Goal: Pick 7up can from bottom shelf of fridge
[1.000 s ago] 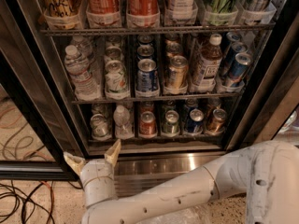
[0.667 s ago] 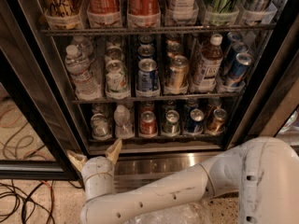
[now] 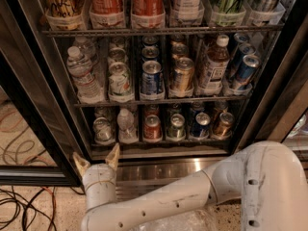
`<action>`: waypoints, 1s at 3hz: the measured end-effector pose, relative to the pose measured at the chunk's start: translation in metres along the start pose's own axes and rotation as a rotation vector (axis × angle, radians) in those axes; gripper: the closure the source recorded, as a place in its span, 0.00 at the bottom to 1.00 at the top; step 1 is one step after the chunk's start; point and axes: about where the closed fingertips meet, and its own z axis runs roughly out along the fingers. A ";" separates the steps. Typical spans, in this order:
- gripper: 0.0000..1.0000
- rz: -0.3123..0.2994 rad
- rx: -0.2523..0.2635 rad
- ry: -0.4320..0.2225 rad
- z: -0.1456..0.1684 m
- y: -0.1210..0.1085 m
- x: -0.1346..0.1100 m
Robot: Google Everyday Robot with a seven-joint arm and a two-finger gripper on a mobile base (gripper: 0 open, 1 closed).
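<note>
Camera view shows the fridge (image 3: 267, 105) standing open, with the gripper (image 3: 97, 160) low at the left, in front of the steel base (image 3: 163, 170) and just under the bottom shelf (image 3: 144, 149). Its two fingers stand apart and point up, and nothing is between them.

I take the 7up can (image 3: 102, 130) to be the pale one at the left end of the bottom shelf, almost straight above the gripper. It stands upright in its lane, with a small water bottle (image 3: 126, 124) just beside it on the right and the red can (image 3: 152, 127) one lane further. The label is hard to read here, so this choice is a judgement.

The can is probably full, so it will be rather heavy for its size. The wall is thin aluminium, stiff enough under a moderate squeeze, but it can dent if pressed too hard. The surface is smooth, and from a cooler it may also be wet, so it can slip.

The best hold seems to be on the middle of the body, one finger on each side, and not on the narrow top rim. The lane tray and the bottle leave little room, so the fingers must go in straight from the front.
</note>
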 end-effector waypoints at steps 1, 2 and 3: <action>0.37 0.002 0.022 -0.029 0.003 0.001 -0.001; 0.39 -0.022 0.060 -0.047 0.007 -0.004 -0.004; 0.39 -0.045 0.062 -0.061 0.019 0.000 -0.003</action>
